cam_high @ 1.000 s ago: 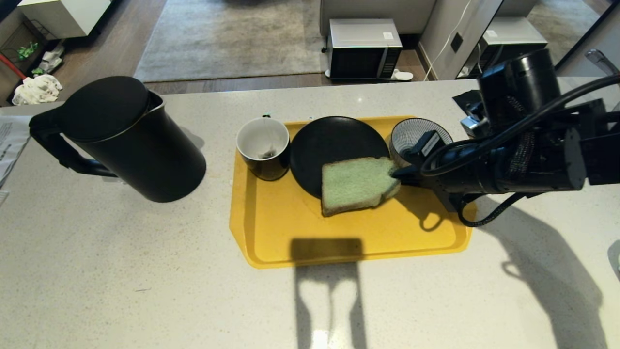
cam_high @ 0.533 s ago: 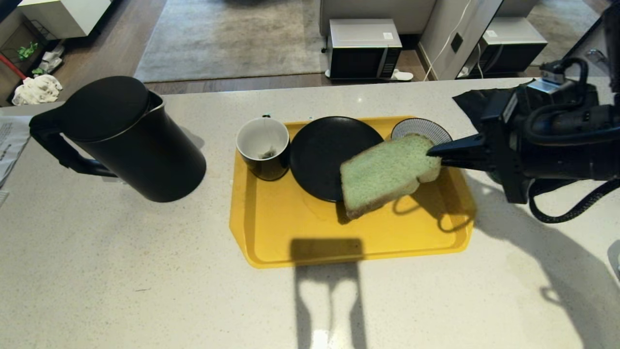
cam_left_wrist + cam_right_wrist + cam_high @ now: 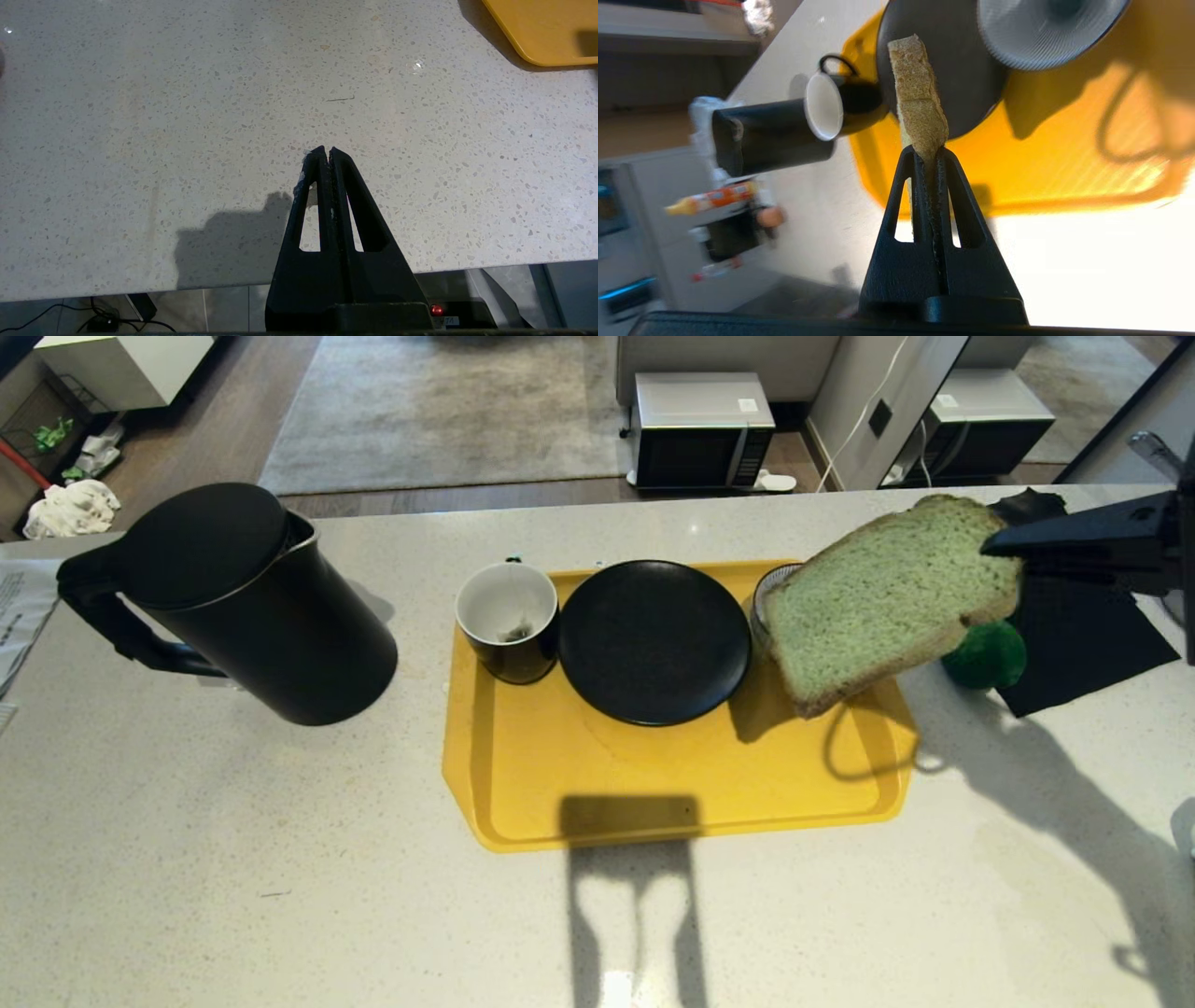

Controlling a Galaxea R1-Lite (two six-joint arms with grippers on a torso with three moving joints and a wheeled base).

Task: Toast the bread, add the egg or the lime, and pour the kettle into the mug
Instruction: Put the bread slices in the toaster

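The right tool point(image 3: 994, 549) gripped the bread point(image 3: 887, 602) above the tray's point(image 3: 560, 775) three o'clock edge; the mug point(image 3: 509, 621) held a tea bag; the left tool point(image 3: 325, 151) was clenched empty

Domestic open-plan kitchen: speckled stone counter point(image 3: 280, 859) bearing kettle point(image 3: 243, 602) and yellow breakfast tray point(image 3: 653, 775); beyond it, wood floor, grey rug point(image 3: 439, 406), microwave point(image 3: 700, 429) on the floor.

A yellow tray point(image 3: 523, 803) is lying at the frame's centre on the speckled table point(image 3: 233, 859), carrying a black plate point(image 3: 653, 639). A microwave point(image 3: 700, 429) is sitting at top centre, and a black cloth point(image 3: 1083, 639) is lying at right.
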